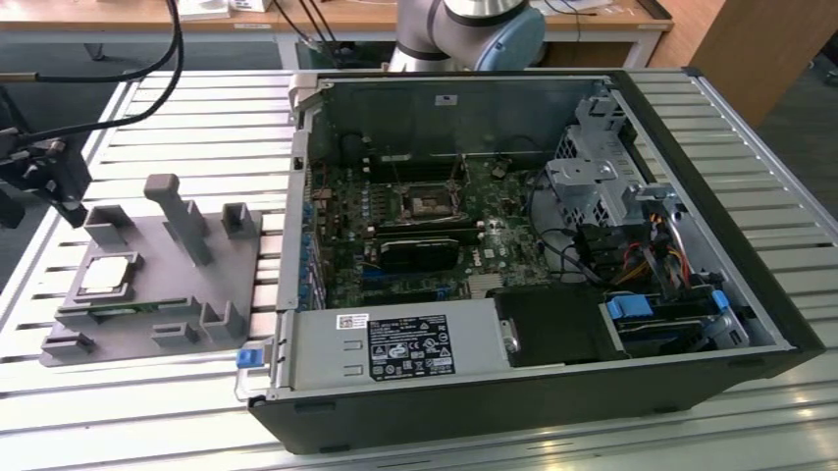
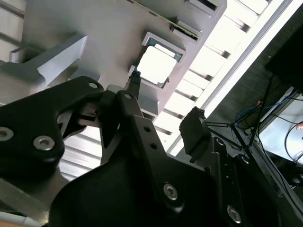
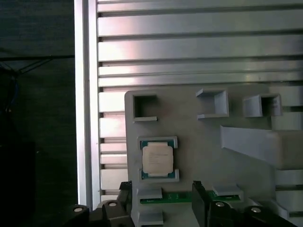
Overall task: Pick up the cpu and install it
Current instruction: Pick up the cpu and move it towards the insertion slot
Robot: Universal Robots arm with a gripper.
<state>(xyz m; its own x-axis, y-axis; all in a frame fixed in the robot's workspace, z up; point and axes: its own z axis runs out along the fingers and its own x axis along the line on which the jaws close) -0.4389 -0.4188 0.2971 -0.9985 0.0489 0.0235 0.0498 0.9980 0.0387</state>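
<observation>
The cpu (image 1: 105, 277) is a flat silver square lying in a framed pocket of the grey fixture plate (image 1: 137, 339), at the exterior view's left. In both wrist views the cpu (image 3: 157, 159) (image 2: 156, 65) lies flat and untouched. My black gripper (image 1: 37, 208) hangs above the plate's far left corner, apart from the chip. It stands open in the wrist views (image 3: 162, 195) (image 2: 163, 105), with one fingertip (image 2: 135, 81) near the chip's pocket and nothing between the fingers. The motherboard socket (image 1: 426, 201) sits inside the open computer case (image 1: 524, 392).
Grey fixture posts (image 1: 183, 221) and small blocks (image 3: 213, 102) rise from the plate around the chip. A green memory stick (image 3: 187, 196) lies in a slot beside the chip's pocket. The slatted metal table (image 1: 171, 118) carries the plate and the case. Cables (image 1: 118, 88) hang over the far left.
</observation>
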